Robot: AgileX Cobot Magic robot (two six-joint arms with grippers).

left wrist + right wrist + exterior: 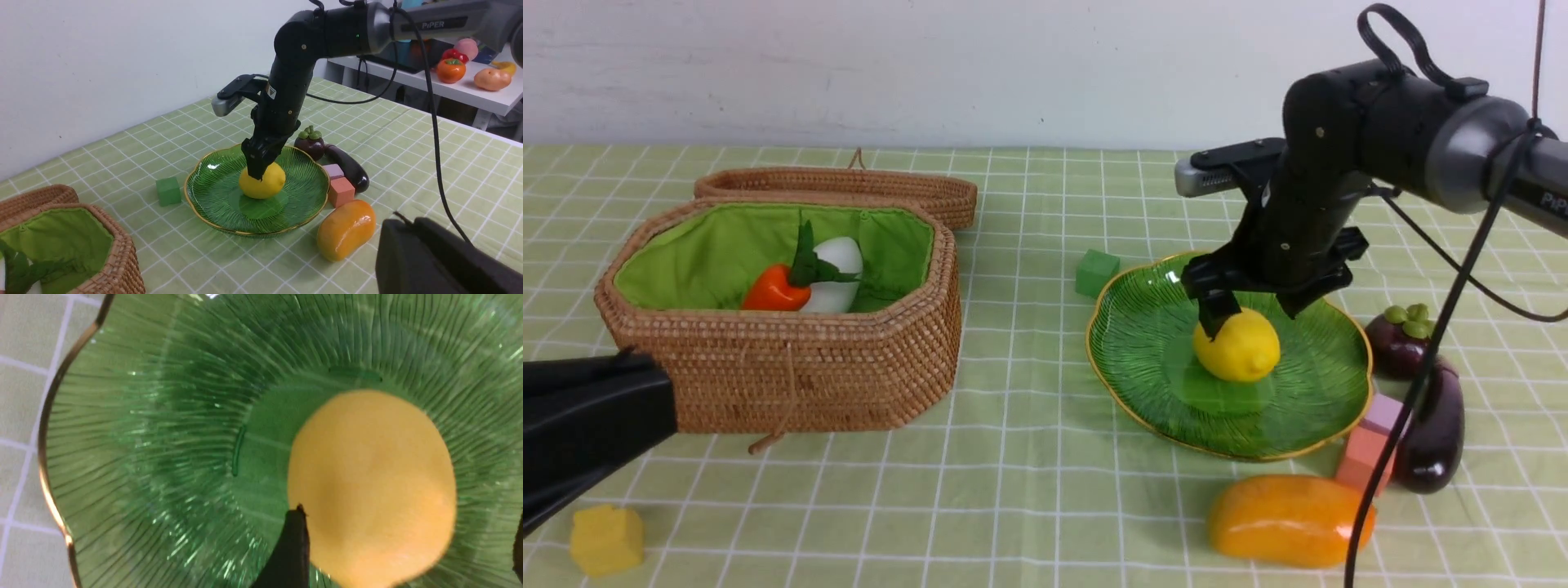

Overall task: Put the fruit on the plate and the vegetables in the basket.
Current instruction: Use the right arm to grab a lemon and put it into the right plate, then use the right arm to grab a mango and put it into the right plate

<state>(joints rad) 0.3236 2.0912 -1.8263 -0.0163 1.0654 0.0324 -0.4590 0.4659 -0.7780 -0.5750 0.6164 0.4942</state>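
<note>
On the plate (1143, 343), near its middle, the lemon (1241, 351) sits between the spread jaws of the right end effector (1254, 317). The mango (1286, 520) lies on the tabletop (1029, 506) just in front of the plate. The mangosteen (1396, 343) and eggplant (1437, 433) lie just right of it. Well left of the plate, the open basket (792, 376) holds the carrot (774, 290) and radish (837, 269). Farther left still, the left end effector (605, 416) is pressed together.

At the back I see a plain white wall (931, 65), w/ few small marks. A light green checked tablecloth (1045, 506) covers the work area. Left wrist view: a white shelf (470, 96) beyond its edge, w/ toy produce (450, 70) on it. Light is even.
</note>
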